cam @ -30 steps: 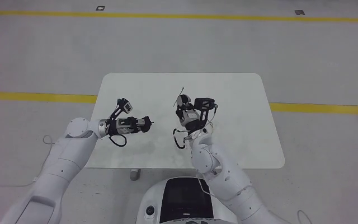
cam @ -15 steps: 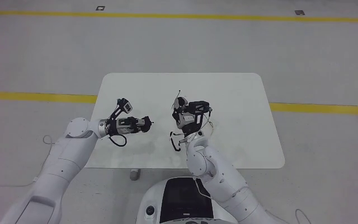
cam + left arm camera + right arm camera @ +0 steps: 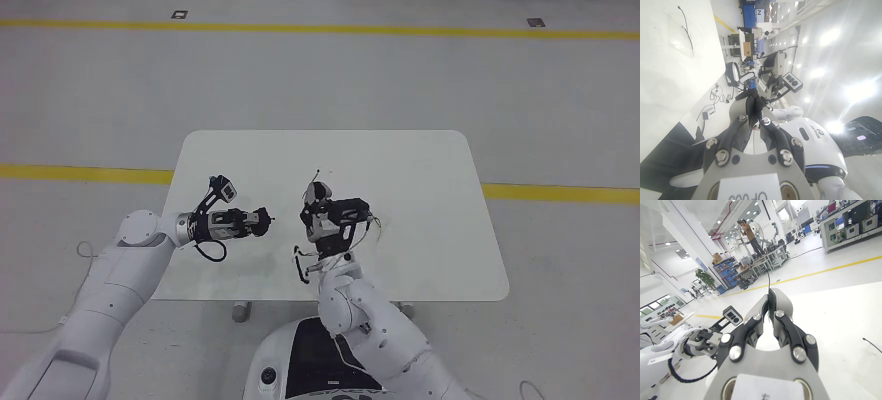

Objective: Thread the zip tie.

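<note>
My right gripper (image 3: 313, 192) hangs over the middle of the white table (image 3: 420, 170), shut on a thin black zip tie (image 3: 316, 177). In the right wrist view the strap (image 3: 769, 281) sticks straight out past the pressed-together fingertips (image 3: 772, 298). My left gripper (image 3: 265, 220) hovers a short way to its left, pointing at it, with its fingers (image 3: 753, 102) shut; I cannot tell whether anything is pinched between them. From the left wrist the right gripper (image 3: 780, 54) stands just beyond, the tie's tail (image 3: 790, 47) poking out.
Another black zip tie (image 3: 687, 32) lies flat on the tabletop; in the right wrist view this loose tie (image 3: 872, 344) is off to the side. Bare table (image 3: 838, 313) stretches to the right and the far side of both grippers.
My right gripper has shifted left with the zip tie, closing the gap to the left gripper. The left arm has stayed still.
</note>
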You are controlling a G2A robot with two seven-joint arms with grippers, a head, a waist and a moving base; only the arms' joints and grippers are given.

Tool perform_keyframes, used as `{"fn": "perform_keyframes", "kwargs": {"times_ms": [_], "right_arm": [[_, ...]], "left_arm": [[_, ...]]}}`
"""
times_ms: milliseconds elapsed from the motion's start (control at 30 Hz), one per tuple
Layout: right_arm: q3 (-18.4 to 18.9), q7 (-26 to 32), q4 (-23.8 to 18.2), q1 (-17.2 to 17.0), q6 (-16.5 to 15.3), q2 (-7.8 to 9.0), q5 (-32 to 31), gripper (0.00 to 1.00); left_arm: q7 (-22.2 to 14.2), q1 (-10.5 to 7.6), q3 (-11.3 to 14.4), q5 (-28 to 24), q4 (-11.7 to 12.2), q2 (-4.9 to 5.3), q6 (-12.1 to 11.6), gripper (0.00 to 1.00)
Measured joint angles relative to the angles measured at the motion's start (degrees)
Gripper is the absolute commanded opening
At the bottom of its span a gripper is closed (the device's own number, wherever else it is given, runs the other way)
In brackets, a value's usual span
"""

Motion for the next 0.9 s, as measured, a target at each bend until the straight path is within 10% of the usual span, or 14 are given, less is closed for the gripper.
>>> {"fn": "perform_keyframes", "kwargs": {"times_ms": [900], "right_arm": [[-4.2,0.2,2.6,-0.1,-2.3,-2.09,-1.4,0.00]], "left_arm": [[0.0,0.00,0.0,0.0,0.0,0.00,0.0,0.00]]}}
